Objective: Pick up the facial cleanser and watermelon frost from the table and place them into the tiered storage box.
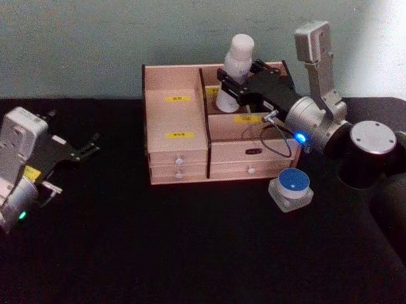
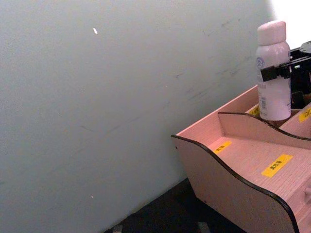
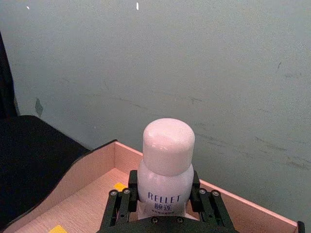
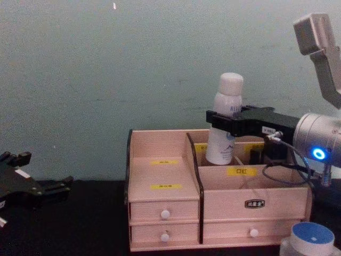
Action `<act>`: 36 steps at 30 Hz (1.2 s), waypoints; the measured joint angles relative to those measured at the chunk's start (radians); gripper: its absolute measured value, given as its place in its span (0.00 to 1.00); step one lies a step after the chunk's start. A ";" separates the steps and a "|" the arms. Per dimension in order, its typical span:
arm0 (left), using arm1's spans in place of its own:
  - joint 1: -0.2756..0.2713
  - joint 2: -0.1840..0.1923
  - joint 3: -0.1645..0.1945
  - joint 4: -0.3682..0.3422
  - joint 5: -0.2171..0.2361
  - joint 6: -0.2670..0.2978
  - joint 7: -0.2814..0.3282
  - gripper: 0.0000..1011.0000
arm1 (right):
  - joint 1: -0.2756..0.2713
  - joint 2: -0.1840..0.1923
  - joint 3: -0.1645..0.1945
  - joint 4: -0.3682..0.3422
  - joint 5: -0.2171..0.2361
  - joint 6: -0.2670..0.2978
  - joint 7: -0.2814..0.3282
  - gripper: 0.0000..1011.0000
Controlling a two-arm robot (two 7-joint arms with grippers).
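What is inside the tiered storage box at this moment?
The facial cleanser hangs slightly tilted over a right rear compartment, held by the right gripper. What the drawers hold is hidden.

We see a black table (image 1: 186,258), matte and dark, spreading across the whole foreground. Straight behind the table's far edge rises a pale teal wall (image 1: 94,35), plain and slightly scuffed. High above the table a small white fleck (image 4: 114,6) sits on that wall, and faint diagonal scratches (image 3: 194,99) cross the paint lower, nearer the table.
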 joint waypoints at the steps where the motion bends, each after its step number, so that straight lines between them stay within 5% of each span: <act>1: 0.000 0.000 0.000 0.000 0.000 0.000 0.000 0.99 | 0.003 -0.003 0.001 0.007 -0.003 -0.001 0.000 0.58; 36: 0.000 0.000 0.000 0.000 0.000 0.000 0.000 0.99 | 0.062 -0.052 0.018 0.159 -0.049 0.002 -0.007 0.58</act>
